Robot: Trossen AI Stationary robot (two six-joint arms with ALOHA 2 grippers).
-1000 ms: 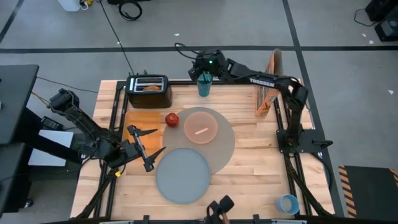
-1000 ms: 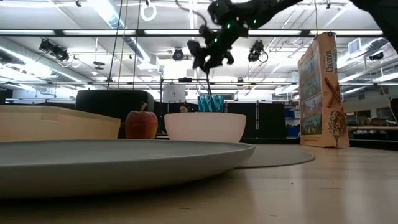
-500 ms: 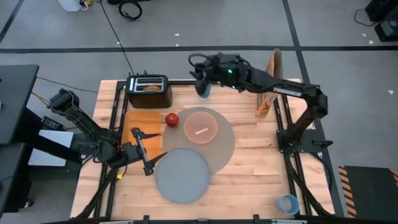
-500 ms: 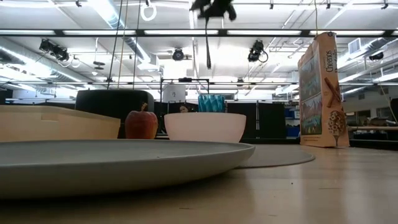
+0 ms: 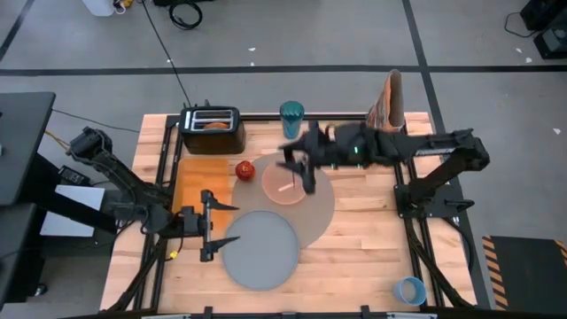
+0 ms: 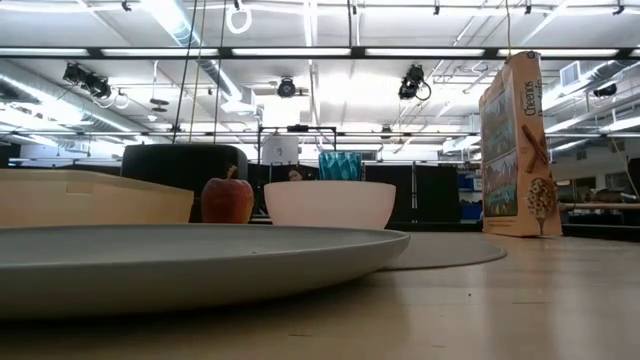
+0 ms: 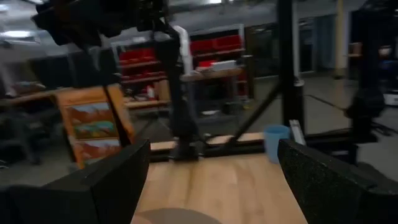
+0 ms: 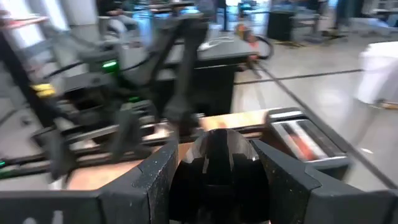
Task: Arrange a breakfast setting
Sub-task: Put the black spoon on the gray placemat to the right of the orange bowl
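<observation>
High view | right arm fingers [image 5: 299, 168] over pink bowl [image 5: 285, 182], gripping spoon [image 5: 308, 177]

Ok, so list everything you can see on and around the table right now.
mat: 1, grey, table centre
plate: 1, grey, front, overlapping the mat
bowl: 1, pink, on the mat
apple: 1, red, left of the bowl
toaster: 1, black, back left
bin: 1, orange, before the toaster
tumbler: 1, teal, back edge
cereal box: 1, orange, back right
cup: 1, light blue, front right corner
spoon: 1, metal, between right fingers
left gripper: open, beside the plate
right gripper: holding the spoon above the bowl
</observation>
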